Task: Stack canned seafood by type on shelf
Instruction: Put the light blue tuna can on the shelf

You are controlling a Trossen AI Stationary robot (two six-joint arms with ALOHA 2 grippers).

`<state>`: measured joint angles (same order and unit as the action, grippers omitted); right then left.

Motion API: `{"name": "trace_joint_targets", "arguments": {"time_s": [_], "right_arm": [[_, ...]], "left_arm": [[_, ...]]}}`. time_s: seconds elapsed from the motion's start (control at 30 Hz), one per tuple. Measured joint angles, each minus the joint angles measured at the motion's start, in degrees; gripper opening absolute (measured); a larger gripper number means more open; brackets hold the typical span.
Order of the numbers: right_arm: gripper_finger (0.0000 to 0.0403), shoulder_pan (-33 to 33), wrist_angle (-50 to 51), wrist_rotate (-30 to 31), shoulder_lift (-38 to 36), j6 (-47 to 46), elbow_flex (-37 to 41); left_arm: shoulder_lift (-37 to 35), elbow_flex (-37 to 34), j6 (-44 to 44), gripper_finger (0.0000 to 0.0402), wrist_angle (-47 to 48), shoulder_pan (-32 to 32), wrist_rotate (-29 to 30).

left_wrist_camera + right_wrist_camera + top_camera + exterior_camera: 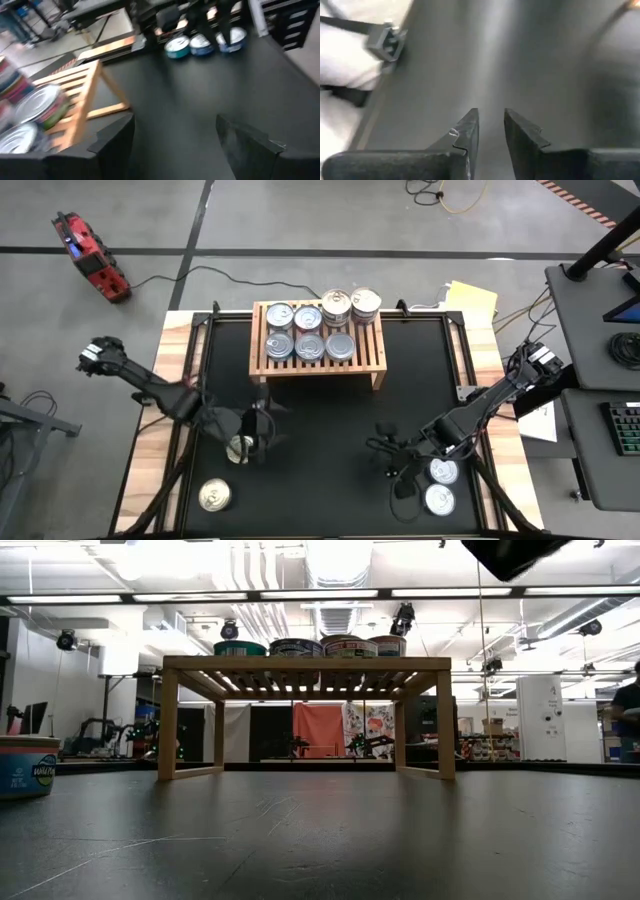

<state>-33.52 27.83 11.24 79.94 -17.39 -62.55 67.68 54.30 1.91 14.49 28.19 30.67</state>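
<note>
Low light-wood shelf standing at worktop's far middle, seven round tin tops showing on its slats; five more tins scattered upright near the front.

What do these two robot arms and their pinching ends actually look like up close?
Both arms are dark, jointed and slim, with thin black cables trailing near the right one. The left end effector has two broad, flat black fingers with angular edges. The right end effector has two dark grey fingers that taper to pointed, notched tips. No coloured markings show on either.
</note>
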Motion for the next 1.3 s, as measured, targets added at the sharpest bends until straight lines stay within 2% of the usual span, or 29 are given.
{"name": "trace_joint_targets", "arguments": {"time_s": [0.17,0.57,0.9,1.13,1.23,1.3], "right_arm": [[0.0062,0.0,2.38,-5.76,0.0,-6.09,-0.01],[0.0028,-1.76,16.96,-10.3,0.0,-37.95,0.4],[0.001,-4.48,34.69,-9.75,-0.02,-58.31,2.11],[0.0009,-4.48,37.0,-10.39,-0.02,-68.99,7.88],[0.0009,-4.57,37.82,-12.43,-0.02,-72.84,9.64],[0.0009,-4.81,38.67,-13.43,-0.02,-74.42,10.27]], "left_arm": [[4.54,0.0,-0.37,0.0247,-5.4,2.22,0.08],[11.64,1.44,-3.1,0.0233,-7.37,2.64,0.31],[12.03,1.49,-2.91,0.0232,-6.88,2.64,0.35],[11.96,1.49,-1.47,0.0232,-6.68,2.57,3.49],[11.96,1.49,-1.55,0.0232,-6.34,2.55,3.74],[11.84,1.97,-3.85,0.0233,-3.18,2.84,3.74]]}}
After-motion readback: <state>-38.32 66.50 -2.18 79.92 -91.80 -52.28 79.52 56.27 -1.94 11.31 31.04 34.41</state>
